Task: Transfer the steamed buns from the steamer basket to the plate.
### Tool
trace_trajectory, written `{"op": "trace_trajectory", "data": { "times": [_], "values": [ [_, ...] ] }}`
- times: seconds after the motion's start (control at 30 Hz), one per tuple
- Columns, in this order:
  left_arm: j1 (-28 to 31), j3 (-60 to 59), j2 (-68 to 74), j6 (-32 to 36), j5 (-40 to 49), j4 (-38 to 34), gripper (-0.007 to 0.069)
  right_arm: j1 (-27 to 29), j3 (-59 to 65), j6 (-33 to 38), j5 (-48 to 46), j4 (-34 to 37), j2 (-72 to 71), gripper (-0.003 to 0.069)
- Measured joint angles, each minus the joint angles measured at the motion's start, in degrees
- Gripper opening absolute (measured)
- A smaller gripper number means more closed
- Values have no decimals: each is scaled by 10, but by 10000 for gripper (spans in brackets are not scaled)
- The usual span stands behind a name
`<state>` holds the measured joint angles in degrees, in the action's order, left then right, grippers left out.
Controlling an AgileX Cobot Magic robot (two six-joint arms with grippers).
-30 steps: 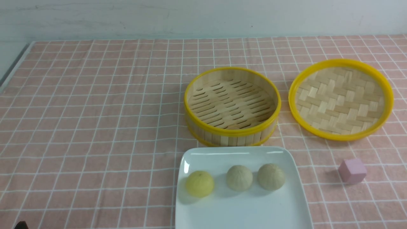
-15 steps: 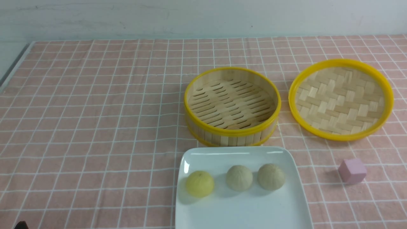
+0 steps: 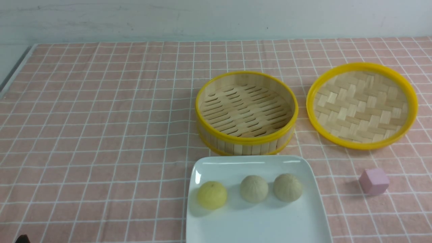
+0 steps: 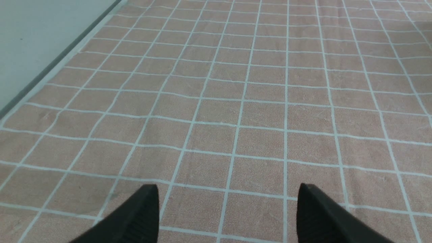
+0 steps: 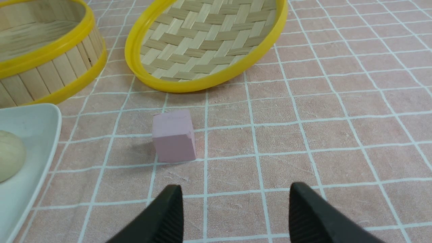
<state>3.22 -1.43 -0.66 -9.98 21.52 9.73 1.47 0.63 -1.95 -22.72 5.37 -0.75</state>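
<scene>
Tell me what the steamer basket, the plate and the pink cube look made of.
Steamer basket: pale bamboo or wood slats, matte, with glossy yellow rims, likely plastic.
Plate: glossy white, with bright highlights; ceramic or melamine.
Pink cube: matte, one chipped corner; perhaps foam or painted wood.

Glossy smooth white plate (image 3: 256, 226), matt finely creased dough buns (image 3: 253, 188), pale bamboo-slat steamer basket (image 3: 246, 113) with shiny yellow plastic rims, woven bamboo lid (image 3: 361, 104), matt pink cube (image 3: 374, 181), soft checked cloth (image 3: 101, 135), ribbed black gripper pads (image 5: 172, 216).
</scene>
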Motion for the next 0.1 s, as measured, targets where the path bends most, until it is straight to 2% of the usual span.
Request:
{"op": "trace_trajectory", "data": {
  "times": [0.1],
  "values": [
    [0, 0, 0, 0, 0, 0, 543, 0, 0, 0, 0, 0, 0, 422]
  ]
}}
